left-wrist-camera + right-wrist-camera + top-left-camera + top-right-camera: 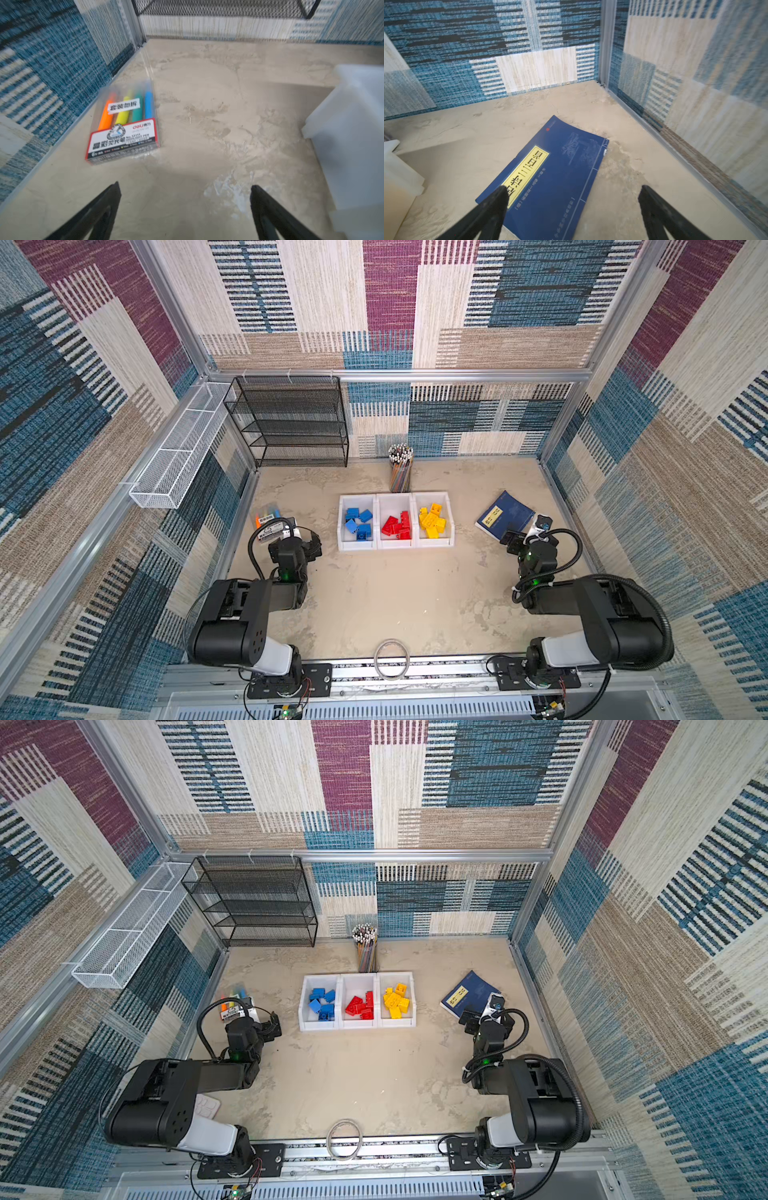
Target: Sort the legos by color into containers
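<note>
So the left gripper (185,186) hangs wide open, empty, at 9 o'clock from the containers (357,546), beside the highlighter pack (124,124) — legos (397,526) all sit sorted inside. The right gripper (573,187), spread empty at 3 o'clock, could snag the book (554,170) if it dips.

Blurred container (353,135), cropped at edge

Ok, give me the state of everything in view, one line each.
Blue legos, all in left bin.
Red legos, all in middle bin.
Yellow legos, all in right bin.
Left fingers, open, empty.
Right fingers, open, empty.
Book, closed, lying flat.
Highlighter pack, lying flat.
Pencil cup, upright, full.
Rack, shelves bare.
</note>
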